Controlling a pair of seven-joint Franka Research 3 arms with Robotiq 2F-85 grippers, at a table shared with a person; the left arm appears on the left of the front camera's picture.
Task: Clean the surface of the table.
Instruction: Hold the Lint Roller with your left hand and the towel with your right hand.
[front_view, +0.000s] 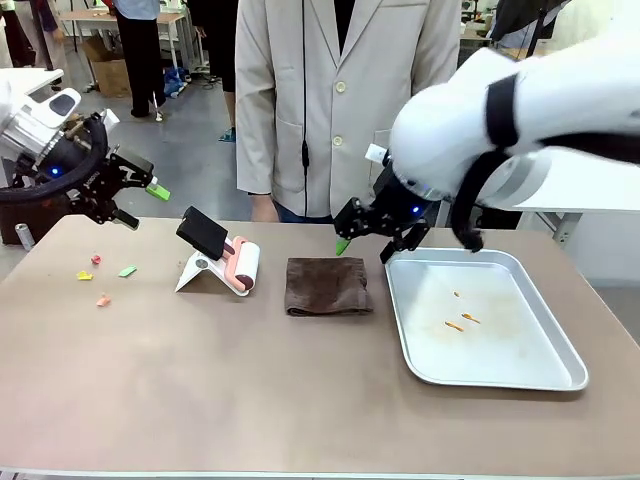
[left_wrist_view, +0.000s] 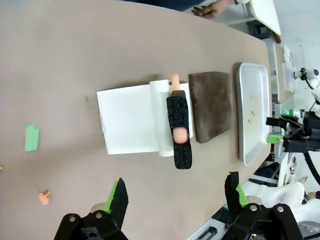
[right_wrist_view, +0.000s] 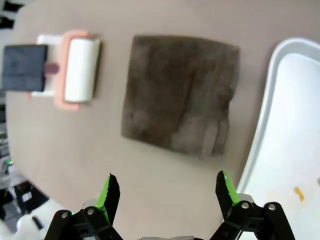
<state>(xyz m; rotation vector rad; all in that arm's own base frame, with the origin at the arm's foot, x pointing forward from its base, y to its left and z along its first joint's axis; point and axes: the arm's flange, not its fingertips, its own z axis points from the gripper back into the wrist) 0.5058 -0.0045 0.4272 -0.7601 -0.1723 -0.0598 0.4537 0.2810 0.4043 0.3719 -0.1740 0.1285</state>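
Nearest the viewer lies the front stretch of the table (front_view: 200, 400), a wide brownish-taupe top with a thin pale edge that spans the front view and carries everything else. On its right side sits a shiny rectangular metal tray (front_view: 560, 378) holding 3 small orange flecks (front_view: 456, 325), possibly food crumbs, though they are too small to identify. Just left of the tray and apart from it, a dark brown folded cloth (front_view: 328, 286) lies flat. Further left, a lint roller (front_view: 243, 265) with a white roll, a salmon frame and a black handle rests tilted on a white stand (front_view: 195, 272). Near the left edge lie 4 small scraps (front_view: 127, 271): 1 red, 1 green, 1 yellow and 1 pink.

Left end effector (front_view: 140, 203): raised over the far left corner of the table, its 2 fingers spread wide with nothing between them. Seen from its own wrist, the left end effector (left_wrist_view: 176, 187) looks past its released fingers onto the roller and stand.

Right end effector (front_view: 365, 250): hanging above the far edge of the table, between cloth and tray, likewise spread and grasping nothing. Seen from its own wrist, the right end effector (right_wrist_view: 166, 182) has the cloth straight ahead and the tray's rim to 1 side.

At the far side of the table stands 1 person (front_view: 340, 100) in a beige jacket.
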